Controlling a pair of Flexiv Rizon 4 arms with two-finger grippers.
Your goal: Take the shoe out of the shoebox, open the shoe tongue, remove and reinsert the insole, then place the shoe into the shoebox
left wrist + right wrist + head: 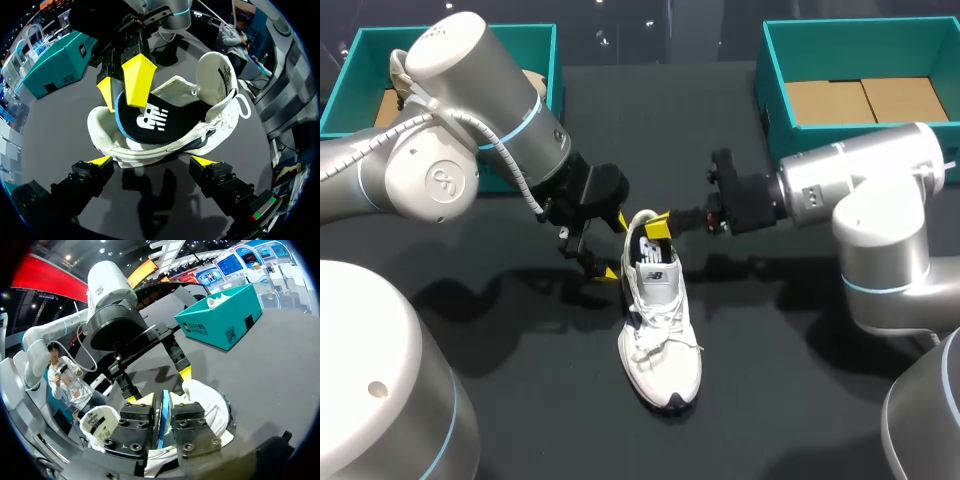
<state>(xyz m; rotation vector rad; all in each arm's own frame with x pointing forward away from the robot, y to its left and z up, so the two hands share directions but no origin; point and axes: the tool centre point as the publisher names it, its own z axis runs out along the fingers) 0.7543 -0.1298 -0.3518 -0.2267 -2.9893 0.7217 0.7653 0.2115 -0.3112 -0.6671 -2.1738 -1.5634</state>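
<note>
Head view: task apparently midway.
Shoe (658, 320) lay unboxed; right claw (658, 228) clamped insole (155, 120), left claw (151, 161) gaped; reinsertion and boxing remained.

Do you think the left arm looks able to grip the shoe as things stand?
Probably yes: the left gripper is open, with the side of the shoe just ahead of it and nothing between. The right gripper, shut on the insole, occupies only the heel opening.

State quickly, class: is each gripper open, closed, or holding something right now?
Left gripper: jaws open, holding nothing; the shoe lies just ahead.
Right gripper: jaws closed on the insole.
</note>
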